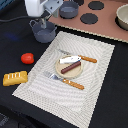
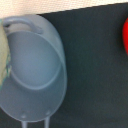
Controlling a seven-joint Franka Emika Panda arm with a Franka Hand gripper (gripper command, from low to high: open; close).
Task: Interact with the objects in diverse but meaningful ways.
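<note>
The gripper hangs right over a small grey pot at the far corner of the cloth placemat, but its fingers are hidden behind the white arm housing in the exterior view and fall outside the wrist view, so I cannot tell whether it is spread, closed, or touching the pot. The wrist view shows the same pot from above, with its handle loop and hollow inside clear, its left side cut off, and a pale greenish blur at the frame edge too soft to identify. A red sliver at the opposite edge is the tomato, mostly cropped. In the exterior view the tomato sits on the dark desk below the gripper, with open desk between them, and the yellow bread loaf lies farther out beyond it. On the placemat a round plate carries a brown sausage and a pale flat piece, flanked by a knife and a fork with orange handles. Just beside the gripper a second grey pot stands on a tan stove board with black burners; a bowl is cut off at the edge.
</note>
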